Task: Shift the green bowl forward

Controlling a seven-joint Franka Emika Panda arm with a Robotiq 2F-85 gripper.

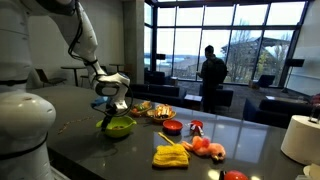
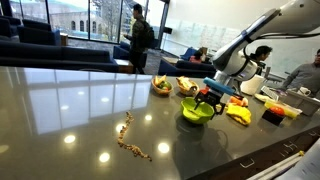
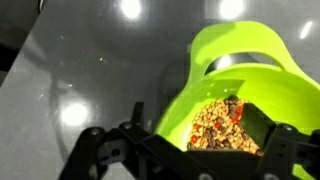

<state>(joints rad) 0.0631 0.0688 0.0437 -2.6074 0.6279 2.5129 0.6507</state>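
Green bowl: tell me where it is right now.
In both exterior views the green bowl sits on the dark table directly under the gripper, the plate of food its nearest neighbour.

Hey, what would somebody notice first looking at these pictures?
The bright green bowl on the dark table grabs the eye, with the gripper right above it. In the wrist view its jaws straddle the rim, over brownish food inside. Behind, a person stands by the large windows.

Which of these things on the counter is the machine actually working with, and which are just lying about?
In the job:
green bowl
pincer, right at the bowl

Just lying about:
red bowl
plate of food
yellow cloth
white roll
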